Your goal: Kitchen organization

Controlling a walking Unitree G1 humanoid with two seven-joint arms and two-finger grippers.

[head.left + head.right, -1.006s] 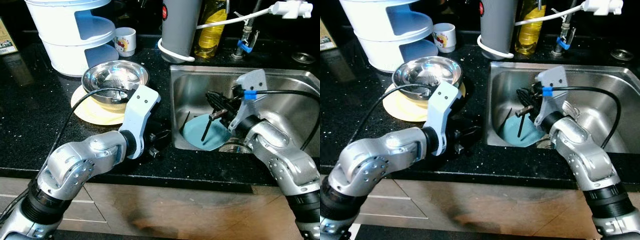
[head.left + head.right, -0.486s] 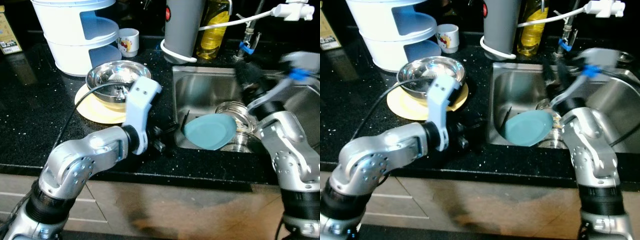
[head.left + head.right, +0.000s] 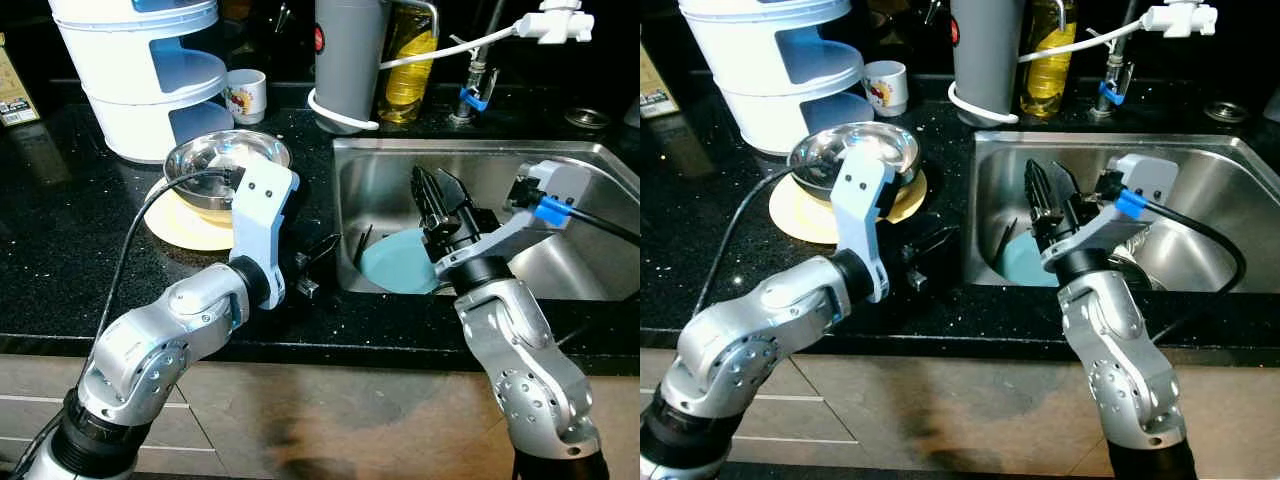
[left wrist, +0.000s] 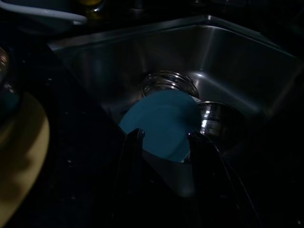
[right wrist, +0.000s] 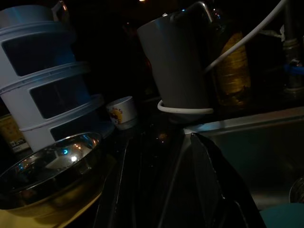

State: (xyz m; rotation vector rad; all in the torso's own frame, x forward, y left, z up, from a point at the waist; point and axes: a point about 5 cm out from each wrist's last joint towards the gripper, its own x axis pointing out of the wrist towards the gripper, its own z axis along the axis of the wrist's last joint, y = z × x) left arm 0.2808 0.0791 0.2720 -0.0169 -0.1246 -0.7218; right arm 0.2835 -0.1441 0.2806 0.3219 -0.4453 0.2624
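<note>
Care is needed with the right hand (image 3: 437, 196), whose fingers are seen apart and empty well above the blue plate (image 3: 398, 262) leaning in the sink (image 3: 585, 160), while the left hand (image 3: 322, 250), also apart, waits above the bench (image 3: 60, 230).

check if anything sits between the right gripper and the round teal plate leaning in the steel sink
Nothing visible does. The right gripper is held open well above the round teal plate, which leans against the steel sink's near wall, with only open space between them.
</note>
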